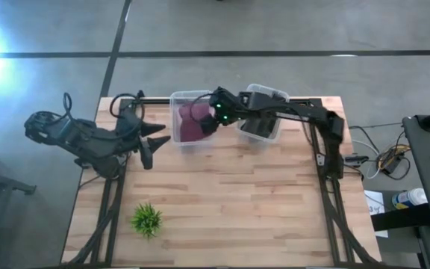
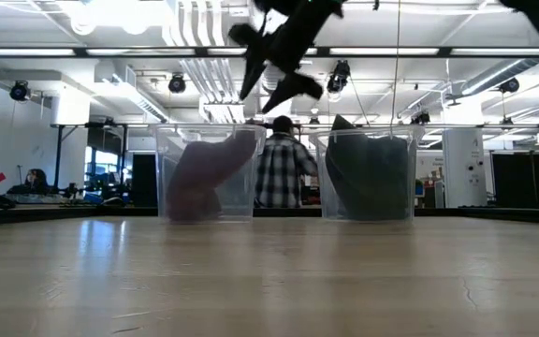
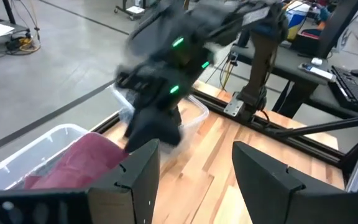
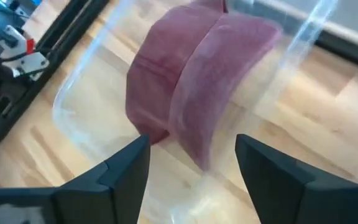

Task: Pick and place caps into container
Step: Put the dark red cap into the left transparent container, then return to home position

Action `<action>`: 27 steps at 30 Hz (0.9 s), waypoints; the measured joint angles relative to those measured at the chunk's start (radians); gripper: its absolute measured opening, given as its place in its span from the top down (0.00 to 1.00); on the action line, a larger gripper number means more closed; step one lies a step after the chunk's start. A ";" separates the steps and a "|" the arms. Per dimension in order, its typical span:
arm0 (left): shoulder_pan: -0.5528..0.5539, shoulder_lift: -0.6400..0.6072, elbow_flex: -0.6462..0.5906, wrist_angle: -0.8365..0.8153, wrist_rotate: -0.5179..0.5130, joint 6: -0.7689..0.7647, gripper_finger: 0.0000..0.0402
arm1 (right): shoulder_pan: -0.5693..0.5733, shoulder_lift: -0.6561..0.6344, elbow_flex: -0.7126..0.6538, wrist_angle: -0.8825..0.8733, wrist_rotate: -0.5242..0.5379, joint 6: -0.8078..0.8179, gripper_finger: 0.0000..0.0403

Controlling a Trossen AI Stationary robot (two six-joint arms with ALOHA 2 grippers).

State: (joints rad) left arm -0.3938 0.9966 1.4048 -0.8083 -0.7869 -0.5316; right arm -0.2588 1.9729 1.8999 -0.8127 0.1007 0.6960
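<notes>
1. The right gripper point(image 1: 213, 112) hangs above the left bin point(image 1: 176, 127), at the bin's side nearest the right bin point(image 1: 275, 96). Its fingers are spread with nothing between them, as the right wrist view shows.
2. The maroon cap point(image 4: 204, 81) lies inside the left bin, directly under those spread fingers. It is folded, and its long axis runs roughly across the gap between the fingers rather than along it.
3. In the low view the cap point(image 2: 215, 173) leans against the bin's wall, its top near the rim.
4. A dark cap point(image 2: 371, 173) fills the right bin. I cannot tell whether one or two dark caps are in there.
5. No cap shows on the table point(image 1: 222, 202); only the plant point(image 1: 147, 219) stands near the front-left corner.
6. The left gripper point(image 1: 155, 142) waits just beside the left bin, fingers apart and empty.
7. My judgement: the maroon cap is already placed. The right arm is the nearer one, so its next move is likely straight up and away, keeping clear of the rim.
</notes>
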 joint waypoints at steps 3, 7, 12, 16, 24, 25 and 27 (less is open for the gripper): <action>0.010 0.000 -0.027 0.001 0.000 -0.015 0.52 | 0.032 -0.102 -0.092 0.051 0.044 -0.055 0.41; 0.015 -0.005 -0.093 0.058 0.020 -0.002 0.52 | 0.107 -0.285 -0.256 0.158 0.042 -0.166 0.42; 0.051 -0.039 -0.264 0.398 0.232 0.116 0.52 | 0.231 -0.537 -0.511 0.347 -0.015 -0.186 0.44; 0.137 -0.071 -0.445 0.702 0.411 0.167 0.52 | 0.303 -0.733 -0.716 0.428 0.023 -0.174 0.44; 0.299 -0.191 -0.628 0.604 0.263 -0.125 0.52 | 0.312 -1.105 -0.936 0.239 0.081 0.016 0.42; 0.304 -0.208 -0.650 0.637 0.308 -0.072 0.52 | 0.322 -1.144 -0.965 0.269 0.079 0.003 0.42; 0.321 -0.235 -0.706 0.726 0.432 0.023 0.52 | 0.340 -1.210 -1.028 0.371 0.053 -0.063 0.42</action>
State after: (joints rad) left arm -0.0723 0.7612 0.6991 -0.0822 -0.3551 -0.5083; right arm 0.0812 0.7631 0.8718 -0.4417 0.1540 0.6327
